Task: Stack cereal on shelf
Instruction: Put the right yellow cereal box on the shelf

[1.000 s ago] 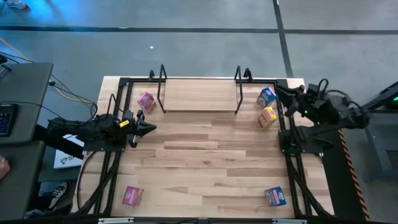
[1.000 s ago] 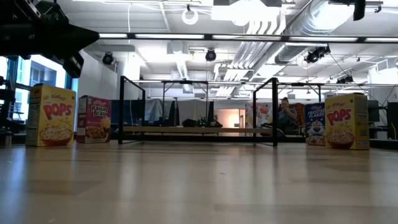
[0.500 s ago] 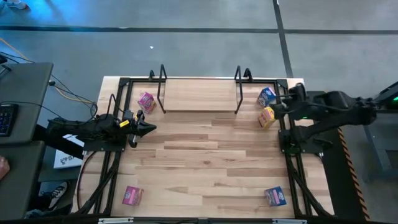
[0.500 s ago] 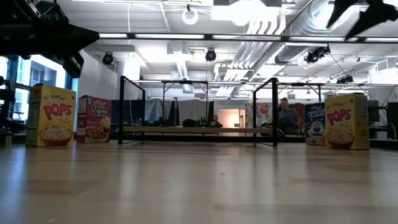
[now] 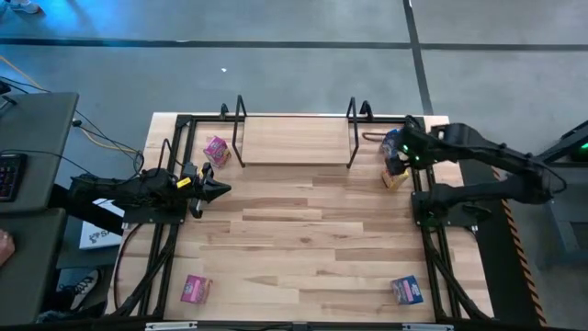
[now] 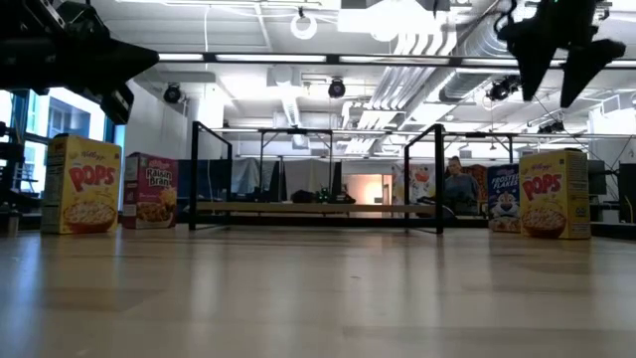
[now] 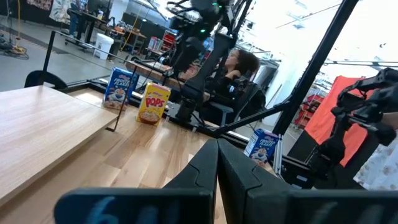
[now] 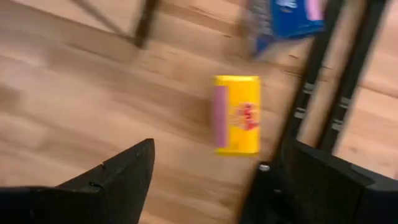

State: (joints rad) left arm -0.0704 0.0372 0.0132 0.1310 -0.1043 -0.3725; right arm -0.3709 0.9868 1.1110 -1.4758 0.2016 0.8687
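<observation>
High view first: I see the shelf [image 5: 296, 138] at the far edge of the table [image 5: 303, 248] — a pale wood board, smooth and plain, unlike the planked tabletop, held between two thin black loop frames. Nothing sits on it. Just right of it my right gripper [image 5: 397, 153] hangs over two small cardboard boxes, a blue box [image 5: 391, 141] and, touching or nearly touching it, a yellow box [image 5: 397, 175]; the arm partly covers both. In the right wrist view the yellow box [image 8: 237, 114] stands upright below the spread dark fingers [image 8: 118, 174], its glossy printed top up, with the blue one [image 8: 292, 15] beyond it and black rail tubes just beside. In the low view that gripper [image 6: 556, 65] shows high above the yellow box [image 6: 555, 194], jaws apart, holding nothing.

My left gripper [image 5: 213, 188] waits at the table's left side, fingers pressed together — the left wrist view shows them [image 7: 217, 168] meeting in a point. A pink box [image 5: 216, 149] stands left of the shelf, well clear of it. Another pink box [image 5: 196, 289] and a second blue box [image 5: 406, 291] lie at the near corners, well apart. Beyond the table, a seated person [image 6: 459, 187] is partly hidden by the shelf frame.
</observation>
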